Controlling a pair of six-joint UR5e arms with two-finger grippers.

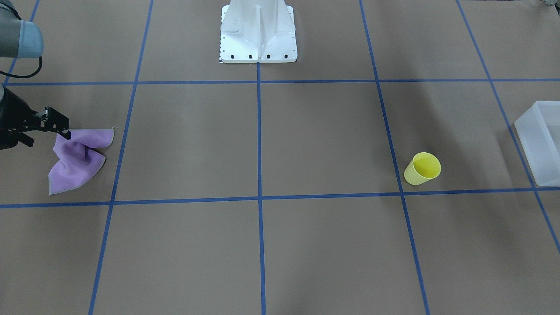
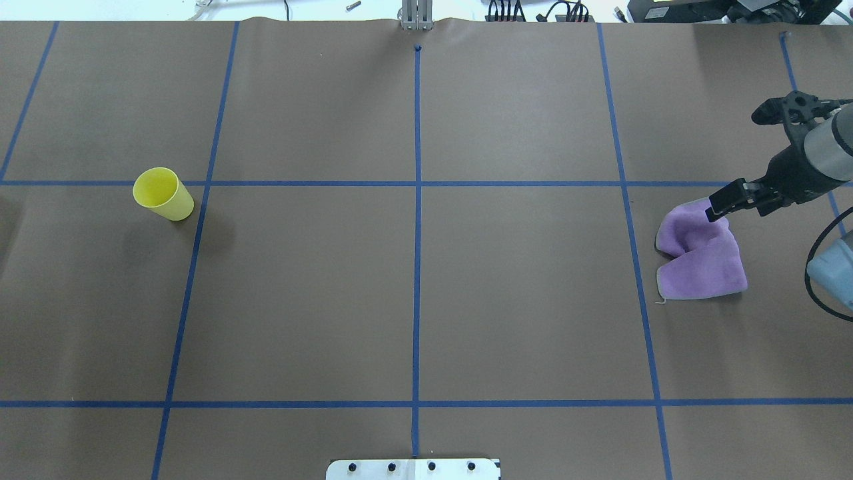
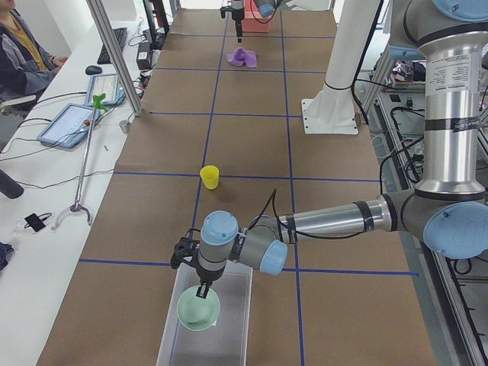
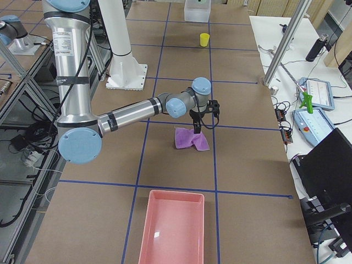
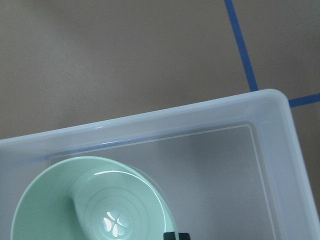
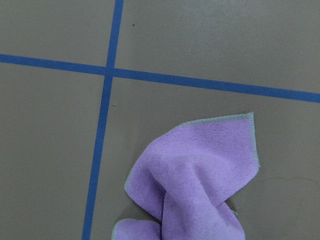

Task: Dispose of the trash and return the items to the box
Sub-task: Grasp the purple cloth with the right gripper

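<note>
The mint-green bowl [image 3: 198,311] is held above the frosted-white box [image 3: 171,335]; the left wrist view shows the bowl [image 5: 90,200] over the box. My left gripper [image 3: 202,292] is shut on the bowl's rim. The yellow cup [image 1: 422,169] stands upright on the table, apart from the box [image 1: 540,144], and also shows in the overhead view [image 2: 163,193]. My right gripper [image 2: 716,212] is at the far end, open above a crumpled purple cloth [image 2: 700,257].
A pink tray [image 4: 173,231] sits beyond the cloth [image 4: 191,138] at the table's right end. The white robot base [image 1: 258,39] stands at the middle of the robot's side. Blue tape lines grid the brown table. An operator sits at a side desk.
</note>
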